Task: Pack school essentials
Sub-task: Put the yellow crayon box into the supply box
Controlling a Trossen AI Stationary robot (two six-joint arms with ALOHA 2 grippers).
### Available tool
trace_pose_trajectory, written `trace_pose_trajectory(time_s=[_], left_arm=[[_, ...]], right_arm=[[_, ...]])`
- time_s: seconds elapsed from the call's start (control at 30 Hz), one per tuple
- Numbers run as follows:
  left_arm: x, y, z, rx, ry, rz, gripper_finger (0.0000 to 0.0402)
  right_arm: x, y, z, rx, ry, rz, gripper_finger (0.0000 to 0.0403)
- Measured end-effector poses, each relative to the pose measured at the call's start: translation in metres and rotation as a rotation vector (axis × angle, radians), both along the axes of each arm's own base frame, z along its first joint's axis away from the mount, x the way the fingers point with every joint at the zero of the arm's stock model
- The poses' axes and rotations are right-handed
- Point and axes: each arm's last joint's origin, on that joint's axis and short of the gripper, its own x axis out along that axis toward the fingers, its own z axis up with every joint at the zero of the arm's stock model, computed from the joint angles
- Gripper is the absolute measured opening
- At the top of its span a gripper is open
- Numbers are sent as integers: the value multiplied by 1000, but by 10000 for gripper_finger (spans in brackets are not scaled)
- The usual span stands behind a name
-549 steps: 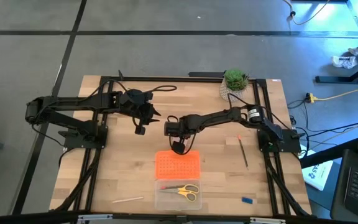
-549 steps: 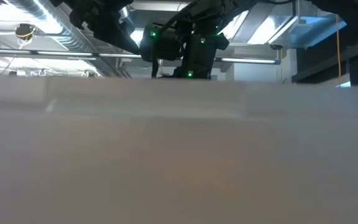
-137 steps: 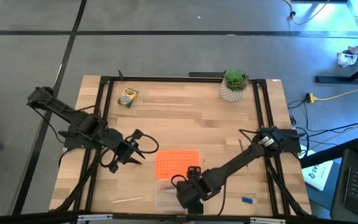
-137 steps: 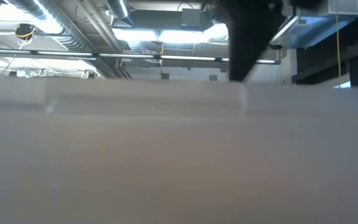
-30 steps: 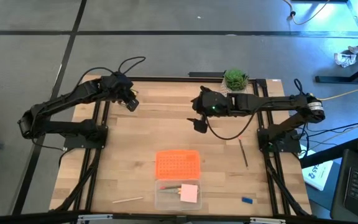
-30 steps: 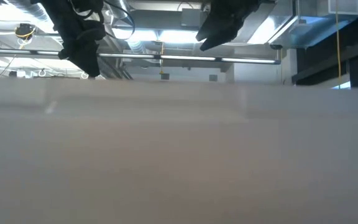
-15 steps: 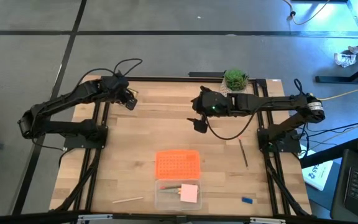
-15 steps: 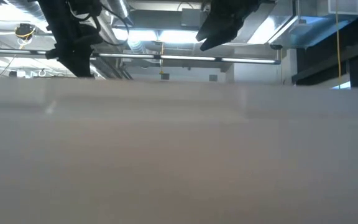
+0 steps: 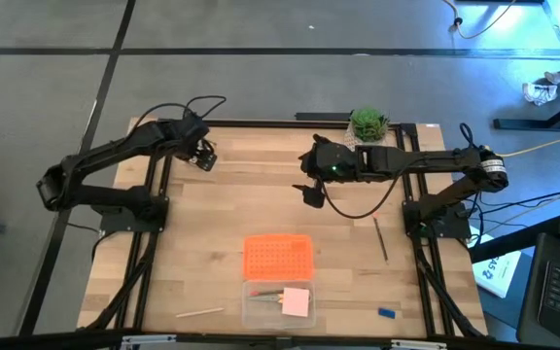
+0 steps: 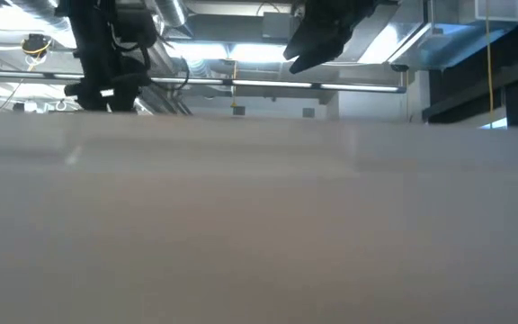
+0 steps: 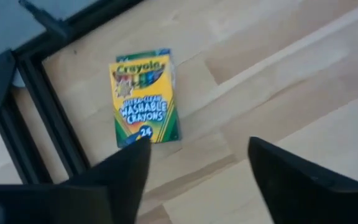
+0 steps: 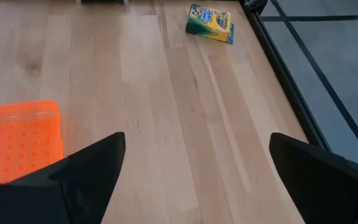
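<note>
The crayon box [image 11: 143,97] lies flat near the table's far left corner, hidden under the left gripper [image 9: 203,156] in the high view. That gripper hovers above it, fingers spread and empty. The right gripper [image 9: 310,193], also spread, waits toward the potted plant [image 9: 367,124].

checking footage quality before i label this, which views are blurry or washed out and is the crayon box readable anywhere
Low view: a pale out-of-focus band fills most of the frame, only ceiling lights above. Left wrist view: crayon box print readable, own dark fingers blurred. Right wrist view: table sharp, box small. High view: evenly lit, blue glare at the right edge.
</note>
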Motion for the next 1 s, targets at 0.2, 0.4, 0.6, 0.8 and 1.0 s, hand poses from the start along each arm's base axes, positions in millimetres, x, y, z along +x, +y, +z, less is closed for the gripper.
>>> trace_pose_trajectory(time_s=[0.2, 0.4, 0.6, 0.8, 1.0], left_arm=[[1, 17, -14, -59, 75, 13, 386], [3, 35, -31, -155, 93, 19, 392], [-1, 56, -47, -196, 146, 14, 397], [-9, 74, -60, -248, 155, 12, 398], [-11, 85, -73, -277, 178, 14, 398]], right_arm=[[0, 0, 0, -1, 0, 1, 398], [0, 0, 0, -1, 0, 1, 398], [0, 0, 0, 0, 0, 0, 398], [0, 0, 0, 0, 0, 0, 398], [0, 0, 0, -1, 0, 1, 398]])
